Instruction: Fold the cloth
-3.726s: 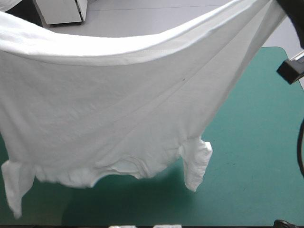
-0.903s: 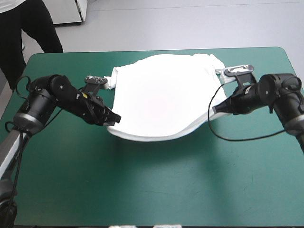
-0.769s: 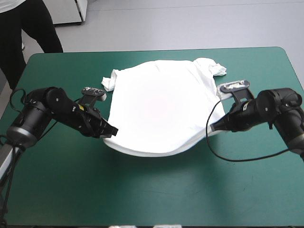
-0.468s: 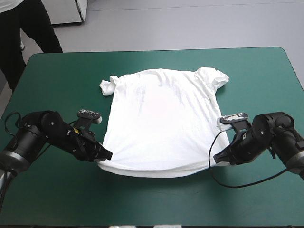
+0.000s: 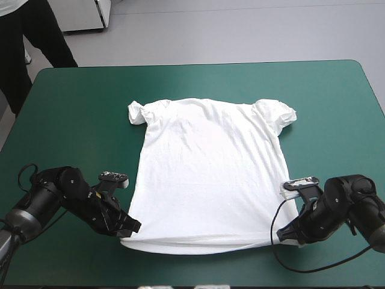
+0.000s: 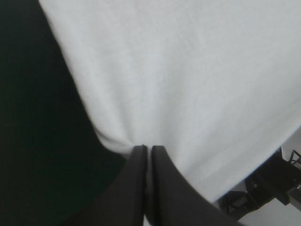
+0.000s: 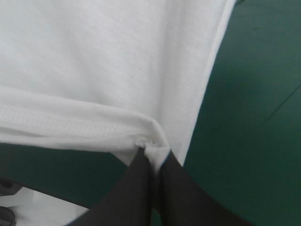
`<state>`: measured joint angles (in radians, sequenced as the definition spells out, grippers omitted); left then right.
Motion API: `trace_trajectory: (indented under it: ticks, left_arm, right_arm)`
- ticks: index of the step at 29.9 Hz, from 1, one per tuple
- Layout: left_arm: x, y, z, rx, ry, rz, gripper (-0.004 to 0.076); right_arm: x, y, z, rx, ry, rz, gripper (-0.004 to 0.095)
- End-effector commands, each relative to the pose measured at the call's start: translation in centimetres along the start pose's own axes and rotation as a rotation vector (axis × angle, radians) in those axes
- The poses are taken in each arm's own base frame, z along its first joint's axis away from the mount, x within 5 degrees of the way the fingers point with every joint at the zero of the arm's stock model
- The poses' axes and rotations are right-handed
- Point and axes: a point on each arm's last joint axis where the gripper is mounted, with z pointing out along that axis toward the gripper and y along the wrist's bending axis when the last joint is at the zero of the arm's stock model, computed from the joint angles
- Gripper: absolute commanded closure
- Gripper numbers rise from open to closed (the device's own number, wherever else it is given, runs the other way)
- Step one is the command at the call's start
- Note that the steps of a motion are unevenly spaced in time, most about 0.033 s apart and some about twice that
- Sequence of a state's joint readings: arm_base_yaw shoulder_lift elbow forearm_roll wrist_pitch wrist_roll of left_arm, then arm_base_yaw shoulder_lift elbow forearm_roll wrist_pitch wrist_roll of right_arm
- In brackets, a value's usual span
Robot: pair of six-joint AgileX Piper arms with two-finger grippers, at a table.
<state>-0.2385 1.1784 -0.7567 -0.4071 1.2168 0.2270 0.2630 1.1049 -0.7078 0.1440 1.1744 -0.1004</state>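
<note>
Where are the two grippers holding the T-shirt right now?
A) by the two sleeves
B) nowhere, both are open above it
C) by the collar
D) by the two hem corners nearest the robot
D: the left gripper and the right gripper are each shut on one near hem corner of the T-shirt, which lies spread flat.

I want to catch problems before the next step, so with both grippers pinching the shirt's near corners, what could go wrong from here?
1. The near hem of the T-shirt looks doubled between the left gripper and right gripper; released now, it may stay rolled under.
2. The left sleeve and right sleeve are bunched, so folding could trap creases.
</note>
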Motion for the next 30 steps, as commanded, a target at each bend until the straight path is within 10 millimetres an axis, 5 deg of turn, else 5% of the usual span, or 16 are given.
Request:
trace_trajectory:
  ticks: [1,7,22,25,30]
  left_arm:
    - [0.4,-0.6,0.0,0.053,-0.011,-0.018,0.0734]
    - [1.2,-0.4,1.1,0.066,0.033,-0.029,0.0722]
    - [2.1,-0.8,0.4,0.085,0.066,0.010,0.0476]
    - [1.7,-1.6,-1.3,0.086,-0.014,0.034,0.0383]
    - [-0.9,-3.5,-7.5,0.029,-0.293,0.110,0.0279]
  right_arm:
    - [0.1,0.2,-0.2,-0.015,-0.035,0.004,0.0923]
    - [-0.1,0.4,-0.1,-0.036,-0.052,0.003,0.0851]
    - [0.2,0.7,-1.5,-0.050,0.004,0.016,0.0437]
    - [-1.0,0.9,-3.9,-0.033,-0.092,0.022,0.0427]
    - [-3.7,0.1,-9.3,0.109,-0.385,0.042,0.0427]
